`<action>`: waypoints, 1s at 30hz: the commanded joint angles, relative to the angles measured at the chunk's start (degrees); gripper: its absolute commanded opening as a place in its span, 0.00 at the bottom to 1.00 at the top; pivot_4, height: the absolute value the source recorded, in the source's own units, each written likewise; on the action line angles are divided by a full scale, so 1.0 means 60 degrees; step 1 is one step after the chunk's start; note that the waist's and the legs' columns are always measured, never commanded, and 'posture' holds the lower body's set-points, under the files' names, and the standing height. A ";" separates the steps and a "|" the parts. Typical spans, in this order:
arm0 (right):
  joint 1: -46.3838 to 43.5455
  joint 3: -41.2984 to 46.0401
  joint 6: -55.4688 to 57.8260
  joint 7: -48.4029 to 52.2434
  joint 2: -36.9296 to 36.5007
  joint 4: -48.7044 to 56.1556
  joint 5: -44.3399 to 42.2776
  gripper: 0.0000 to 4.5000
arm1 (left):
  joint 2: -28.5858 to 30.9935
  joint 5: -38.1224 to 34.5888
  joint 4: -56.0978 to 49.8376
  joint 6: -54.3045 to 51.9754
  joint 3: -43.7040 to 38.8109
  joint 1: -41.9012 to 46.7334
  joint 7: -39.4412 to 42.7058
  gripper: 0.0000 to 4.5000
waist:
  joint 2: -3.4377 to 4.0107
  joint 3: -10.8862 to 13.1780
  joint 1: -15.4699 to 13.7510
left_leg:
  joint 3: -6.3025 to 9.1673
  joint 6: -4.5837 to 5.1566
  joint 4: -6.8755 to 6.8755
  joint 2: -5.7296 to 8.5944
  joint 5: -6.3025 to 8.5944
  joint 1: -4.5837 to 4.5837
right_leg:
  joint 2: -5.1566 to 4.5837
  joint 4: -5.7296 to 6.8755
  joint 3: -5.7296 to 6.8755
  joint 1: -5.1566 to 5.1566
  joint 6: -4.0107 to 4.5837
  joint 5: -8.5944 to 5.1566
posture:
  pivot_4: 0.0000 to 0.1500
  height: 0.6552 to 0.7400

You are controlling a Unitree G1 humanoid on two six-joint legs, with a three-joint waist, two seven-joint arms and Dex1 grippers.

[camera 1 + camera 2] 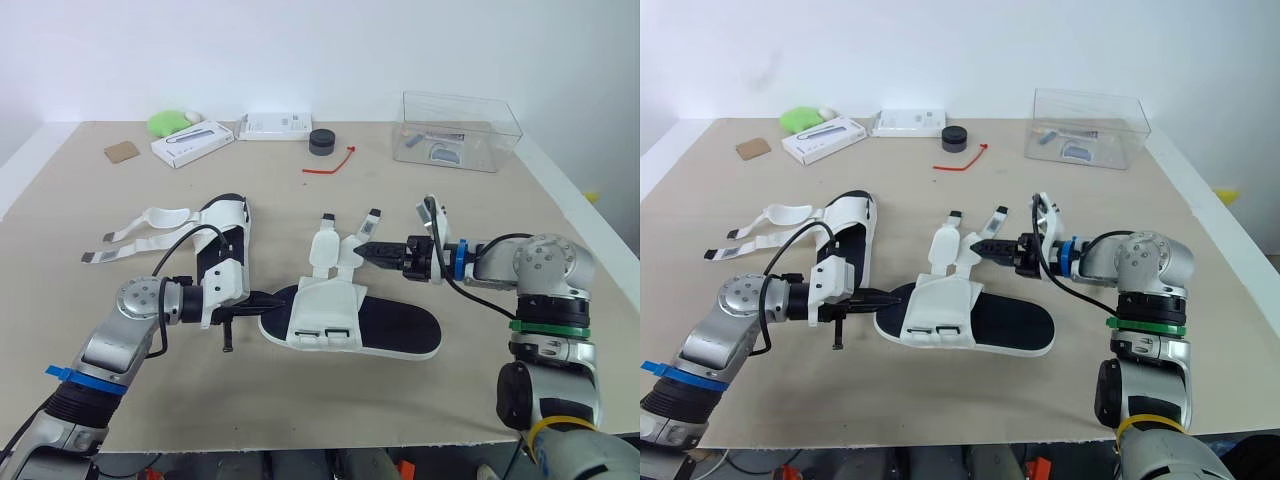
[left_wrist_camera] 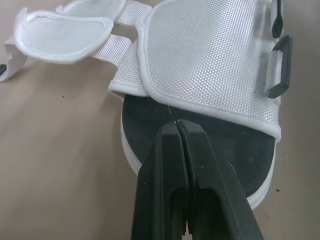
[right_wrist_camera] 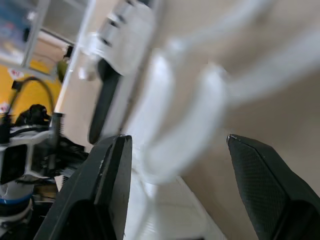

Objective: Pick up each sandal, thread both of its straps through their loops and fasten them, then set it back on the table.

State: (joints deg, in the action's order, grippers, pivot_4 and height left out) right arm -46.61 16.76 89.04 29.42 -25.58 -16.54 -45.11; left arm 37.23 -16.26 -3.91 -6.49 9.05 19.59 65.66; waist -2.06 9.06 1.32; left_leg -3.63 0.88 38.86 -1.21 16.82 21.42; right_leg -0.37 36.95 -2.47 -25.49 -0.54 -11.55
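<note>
One sandal (image 1: pixel 400 326), with a black insole and white rim, lies in the middle of the table; its white upper (image 1: pixel 325 310) is folded over and two loose straps (image 1: pixel 326 250) point away from me. My left gripper (image 1: pixel 272 298) is shut, its tips pressing on the insole at the sandal's left end (image 2: pixel 150 107), just below the white mesh upper (image 2: pixel 210 55). My right gripper (image 1: pixel 368 252) is open at the strap pads, which lie blurred between its fingers (image 3: pixel 107 175). The second sandal (image 1: pixel 228 235) lies further left with its straps (image 1: pixel 150 216) spread out.
At the back stand a clear plastic box (image 1: pixel 460 130), a black round puck (image 1: pixel 322 141), a red tie (image 1: pixel 330 163), two white boxes (image 1: pixel 192 142), a green object (image 1: pixel 168 121) and a cardboard scrap (image 1: pixel 121 151). The table's front edge (image 1: pixel 300 438) runs close below the sandal.
</note>
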 commanded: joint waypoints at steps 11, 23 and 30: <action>-0.2017 0.1781 -0.1618 -0.1507 0.1132 -0.3670 0.0890 0.73 | -0.0003 -0.0166 -0.1127 -0.0288 -0.0030 -0.0155 -0.0031 0.01 | 0.0001 -0.0001 0.0125 | -0.0003 -0.0001 0.0000 -0.0006 -0.0001 -0.0006 | 0.0014 0.0005 -0.0007 0.0000 -0.0003 0.0004 | 1.00 1.00; -0.2836 0.1871 -0.3191 -0.1528 0.1194 -0.5820 0.1203 0.73 | 0.0086 0.0041 -0.1030 -0.0264 -0.0008 -0.0368 0.0003 0.01 | 0.0002 0.0000 0.0222 | -0.0001 0.0001 -0.0001 -0.0007 0.0001 -0.0003 | 0.0012 -0.0001 -0.0008 -0.0001 -0.0005 0.0004 | 1.00 1.00; -0.3244 0.1726 -0.4036 -0.1315 0.1364 -0.6639 0.1478 0.73 | 0.0064 0.0240 -0.0377 0.0015 0.0008 -0.0396 0.0086 0.01 | 0.0002 0.0000 0.0230 | -0.0008 0.0001 -0.0001 -0.0007 0.0001 -0.0003 | 0.0011 -0.0001 -0.0012 -0.0001 -0.0005 0.0005 | 1.00 1.00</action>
State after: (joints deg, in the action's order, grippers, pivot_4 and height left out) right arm -63.95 26.91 65.90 20.33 -17.58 -56.48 -36.01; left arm 37.17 -15.08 -5.76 -7.38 9.24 17.21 65.79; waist -2.05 9.05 2.70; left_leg -3.66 0.89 38.85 -1.25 16.83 21.41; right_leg -0.31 36.94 -2.53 -25.50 -0.57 -11.52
